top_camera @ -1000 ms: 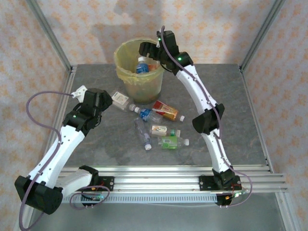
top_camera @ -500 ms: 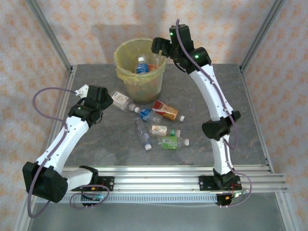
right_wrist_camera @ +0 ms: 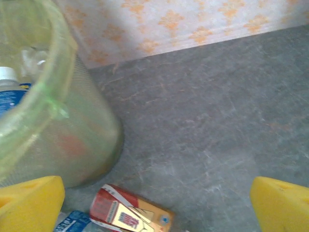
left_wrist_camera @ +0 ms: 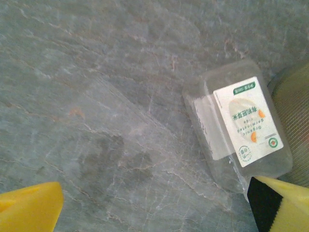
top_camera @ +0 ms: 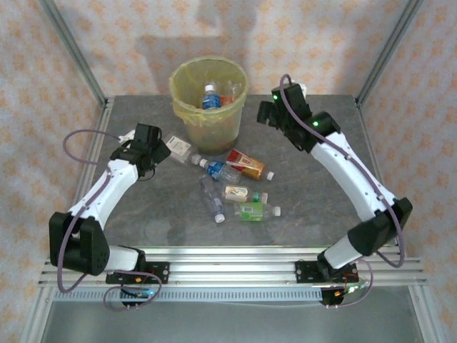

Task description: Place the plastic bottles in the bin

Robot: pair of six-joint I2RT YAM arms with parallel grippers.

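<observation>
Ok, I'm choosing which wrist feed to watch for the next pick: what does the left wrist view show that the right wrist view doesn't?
Left wrist, not right: a flat white-label bottle lying on the table, near the open left gripper. Right wrist, not left: a red-label bottle lying by the base of the bin, a blue-label bottle inside it, the patterned wall, and the open right gripper. Both: the grey table, part of the bin, and empty yellow-tipped jaws.

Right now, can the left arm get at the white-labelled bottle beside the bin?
Probably yes: the left gripper hangs open just by that bottle, nothing lying between them, though the bin stands close beside it.
</observation>
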